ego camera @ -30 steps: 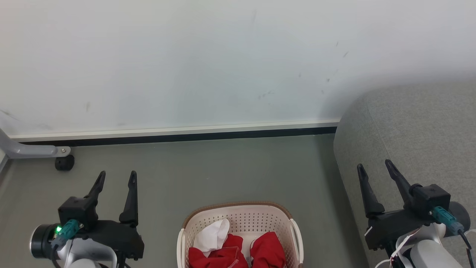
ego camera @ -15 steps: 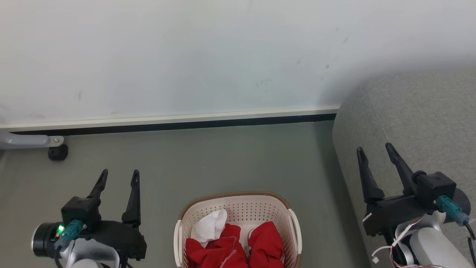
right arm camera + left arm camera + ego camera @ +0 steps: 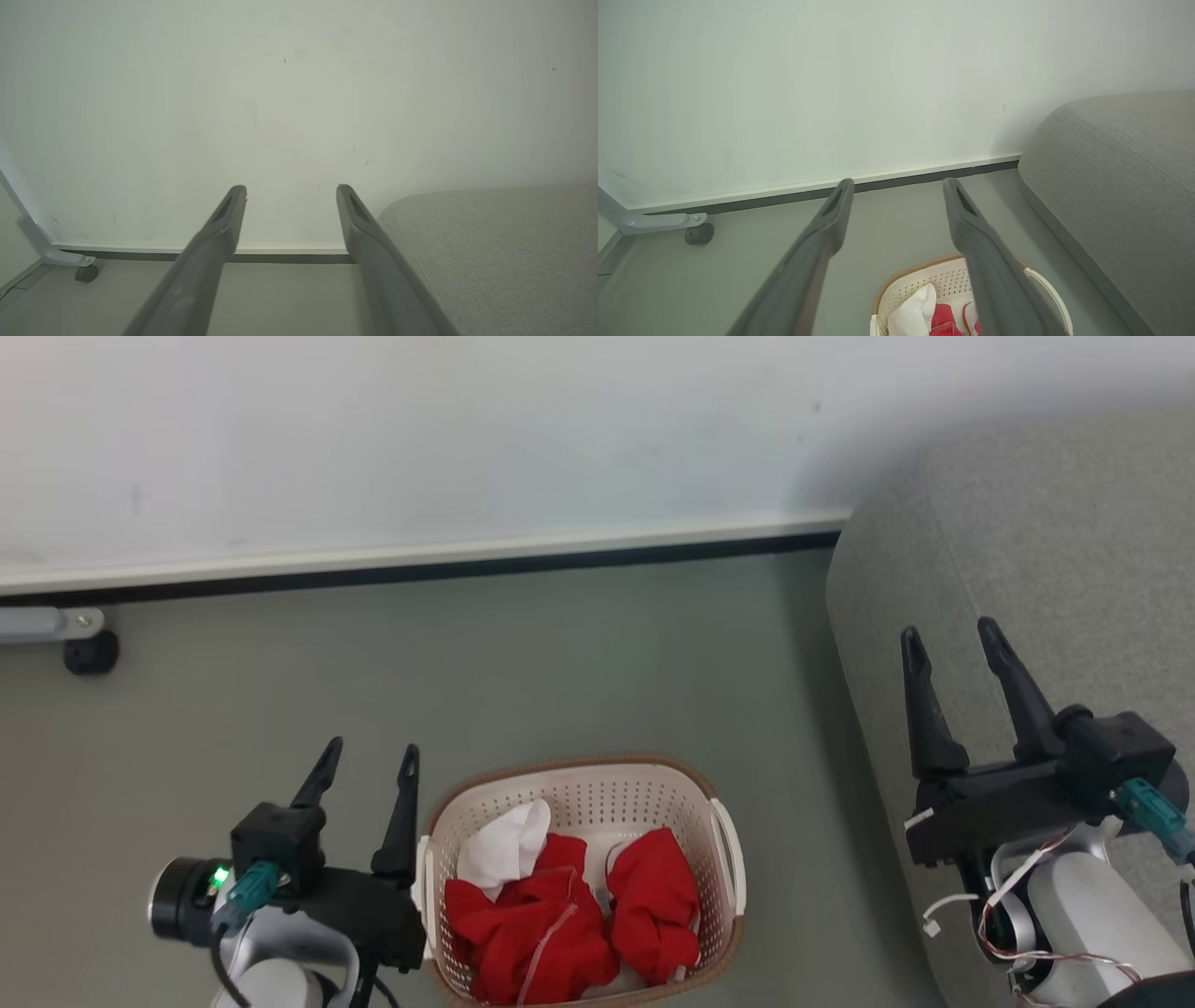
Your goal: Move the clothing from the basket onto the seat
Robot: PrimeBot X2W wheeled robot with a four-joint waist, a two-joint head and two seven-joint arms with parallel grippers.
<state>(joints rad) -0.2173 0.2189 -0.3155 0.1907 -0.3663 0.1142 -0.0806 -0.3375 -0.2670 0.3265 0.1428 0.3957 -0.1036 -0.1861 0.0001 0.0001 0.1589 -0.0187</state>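
The seat (image 3: pixel 1027 523) is big, grey and soft. It lies under and past the right fingers (image 3: pixel 920 709), which are wide apart and hold nothing.

The basket (image 3: pixel 579 767) stands on the floor (image 3: pixel 560 644), just to the right of the left fingers (image 3: pixel 401 812) and well to the left of the right fingers. The left fingers are apart too, and empty. They point past the basket's rim, not down into it.

The clothes (image 3: pixel 532 924) are all in the basket. There are two bunched red lumps and a white piece (image 3: pixel 504 845). The white piece sticks up on the side closest to the left fingers.

The clothes look light, soft and floppy. They will likely bend, hang down and drag when lifted. One piece may pull another up with it. A loose end could catch on the rim.

A good place to pinch is probably a high fold, like the white tip or the top of a red lump. The fingers should close on a thick bit of cloth, not a thin edge.
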